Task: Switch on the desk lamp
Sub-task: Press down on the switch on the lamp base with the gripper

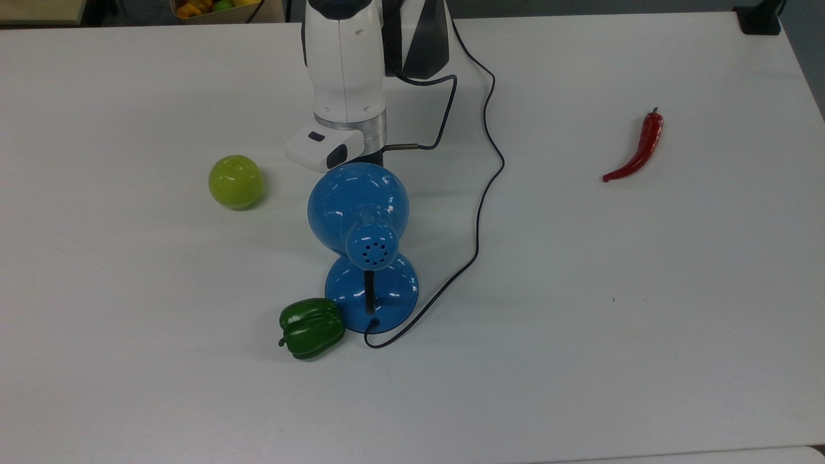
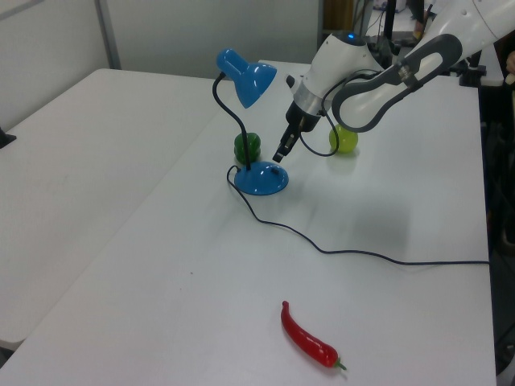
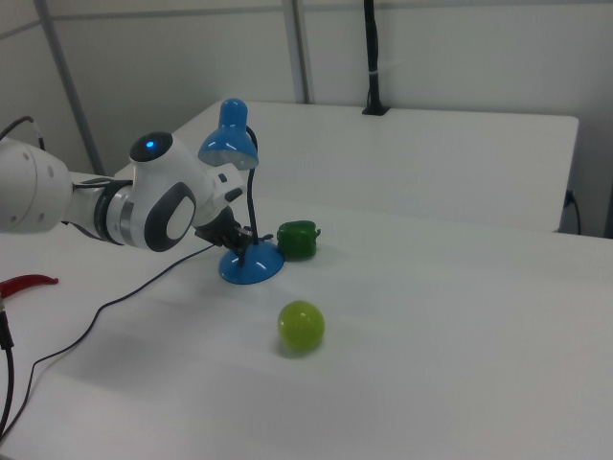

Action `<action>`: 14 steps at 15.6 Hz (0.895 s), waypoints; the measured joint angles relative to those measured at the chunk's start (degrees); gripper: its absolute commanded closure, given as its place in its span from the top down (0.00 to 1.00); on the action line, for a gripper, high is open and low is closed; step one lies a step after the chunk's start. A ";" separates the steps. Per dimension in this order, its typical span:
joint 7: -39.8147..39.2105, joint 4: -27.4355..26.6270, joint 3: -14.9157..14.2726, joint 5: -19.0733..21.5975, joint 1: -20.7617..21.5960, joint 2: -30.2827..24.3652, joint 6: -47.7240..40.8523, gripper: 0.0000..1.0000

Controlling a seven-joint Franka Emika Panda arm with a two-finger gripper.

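We are finding the gripper (image 2: 279, 156) poised just above the desk lamp (image 2: 259, 178) base, fingers closed.

Pincer (image 3: 245, 241) over desk lamp (image 3: 239, 201) base

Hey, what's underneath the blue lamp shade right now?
Under the desk lamp shade, the gripper reaches down to the lamp's round base. In the top view the shade covers the fingertips and part of the base.

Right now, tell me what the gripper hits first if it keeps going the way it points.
Most likely the round blue base of the glossy blue desk lamp: the gripper slants down just above its edge, though depth is uncertain.
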 measured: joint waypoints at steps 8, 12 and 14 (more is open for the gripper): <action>0.00 -0.01 0.06 0.00 0.75 2.32 3.75 0.00; 0.00 -0.02 0.06 0.00 0.75 2.71 5.45 0.00; 0.00 -0.02 0.06 0.00 0.75 2.73 5.49 0.00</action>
